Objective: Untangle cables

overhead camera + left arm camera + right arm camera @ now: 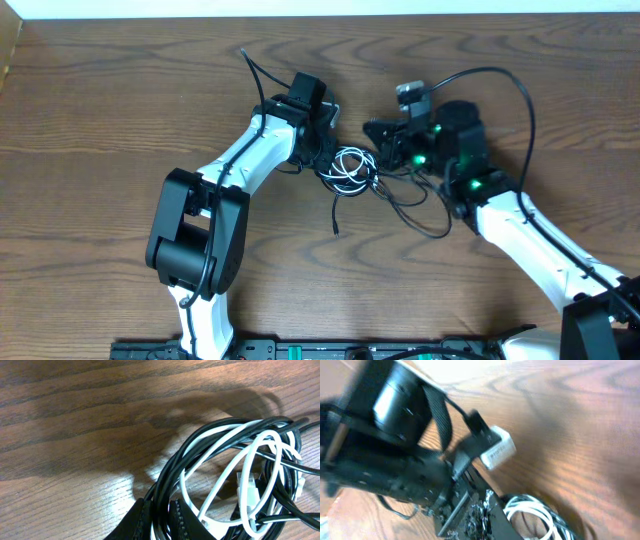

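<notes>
The cables (350,167) lie in one tangled bundle at the table's middle: a white cable (347,158) coiled among black ones, with a black loop (420,215) trailing right and a loose black end (335,215) pointing toward me. My left gripper (325,150) is at the bundle's left edge. In the left wrist view it (159,521) is partly open over black cable strands, with the white cable (260,445) looped just beyond. My right gripper (374,132) sits at the bundle's upper right, jaws shut. Its blurred wrist view does not show whether a strand is pinched. The white cable (535,510) appears there.
The thick black wire (520,90) of the right arm arcs over the table's right side. A thinner wire (250,65) rises from the left arm. The table's far edge (320,20) meets a white strip. A black rail (300,350) runs along the near edge.
</notes>
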`<state>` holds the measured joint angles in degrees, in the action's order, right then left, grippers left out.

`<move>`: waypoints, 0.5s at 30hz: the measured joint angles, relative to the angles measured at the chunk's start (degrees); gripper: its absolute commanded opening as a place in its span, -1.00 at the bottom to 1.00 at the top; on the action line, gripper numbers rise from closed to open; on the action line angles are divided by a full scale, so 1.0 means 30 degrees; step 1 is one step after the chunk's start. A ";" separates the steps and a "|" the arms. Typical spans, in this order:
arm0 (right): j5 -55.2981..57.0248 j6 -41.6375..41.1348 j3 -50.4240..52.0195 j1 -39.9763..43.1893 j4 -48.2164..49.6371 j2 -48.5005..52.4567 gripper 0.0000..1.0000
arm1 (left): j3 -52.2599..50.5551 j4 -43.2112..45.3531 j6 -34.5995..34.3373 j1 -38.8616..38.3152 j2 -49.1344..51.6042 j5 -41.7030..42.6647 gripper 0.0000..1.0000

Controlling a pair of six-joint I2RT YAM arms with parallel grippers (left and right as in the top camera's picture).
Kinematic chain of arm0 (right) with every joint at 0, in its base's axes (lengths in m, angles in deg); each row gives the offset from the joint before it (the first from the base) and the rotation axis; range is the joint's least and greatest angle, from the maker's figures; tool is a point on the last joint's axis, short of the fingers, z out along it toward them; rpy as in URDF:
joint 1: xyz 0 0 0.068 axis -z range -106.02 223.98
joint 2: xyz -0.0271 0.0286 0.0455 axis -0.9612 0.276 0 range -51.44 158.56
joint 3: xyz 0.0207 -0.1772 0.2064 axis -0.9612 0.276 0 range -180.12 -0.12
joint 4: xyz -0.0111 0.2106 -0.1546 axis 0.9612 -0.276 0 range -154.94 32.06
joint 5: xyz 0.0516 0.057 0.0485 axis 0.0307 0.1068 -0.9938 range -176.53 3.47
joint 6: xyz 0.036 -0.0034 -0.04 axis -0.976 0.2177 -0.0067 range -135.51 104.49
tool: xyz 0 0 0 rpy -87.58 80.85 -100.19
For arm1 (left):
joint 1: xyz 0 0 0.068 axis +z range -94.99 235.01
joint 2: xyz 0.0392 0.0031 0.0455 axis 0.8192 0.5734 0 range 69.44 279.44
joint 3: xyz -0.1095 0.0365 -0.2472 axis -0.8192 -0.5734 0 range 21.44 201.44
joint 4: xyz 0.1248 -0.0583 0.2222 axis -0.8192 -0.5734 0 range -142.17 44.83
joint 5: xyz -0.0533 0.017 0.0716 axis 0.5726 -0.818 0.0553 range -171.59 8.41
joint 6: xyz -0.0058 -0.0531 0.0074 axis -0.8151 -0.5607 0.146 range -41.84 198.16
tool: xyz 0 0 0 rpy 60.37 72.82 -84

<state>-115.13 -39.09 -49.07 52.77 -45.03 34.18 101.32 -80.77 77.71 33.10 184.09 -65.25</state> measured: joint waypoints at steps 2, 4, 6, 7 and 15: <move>-0.0918 -0.0022 0.0000 0.0525 0.0750 -0.0022 -0.98 | 0.0000 0.0000 0.0000 0.0000 0.0000 -0.0007 -0.58; -0.1683 -0.0015 0.0000 0.1093 0.1188 -0.0073 -0.98 | 0.0000 -0.0007 -0.0080 0.0000 0.0000 -0.0007 -0.36; -0.2171 -0.0022 0.0000 0.1654 0.1027 -0.0131 -0.98 | 0.0000 -0.0058 -0.0175 0.0000 0.0000 -0.0051 -0.27; -0.2310 -0.0022 0.0000 0.1851 0.0845 -0.0138 -0.98 | 0.0000 -0.0073 -0.0233 0.0000 0.0000 -0.0066 -0.16; -0.1545 -0.0080 0.0000 0.2215 -0.3169 -0.0138 -0.97 | 0.0831 -0.0146 -0.0984 0.0255 -0.0284 -0.0051 0.07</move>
<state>-119.77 -39.33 -49.07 59.41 -54.54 33.77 103.81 -81.20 74.76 33.86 183.24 -65.41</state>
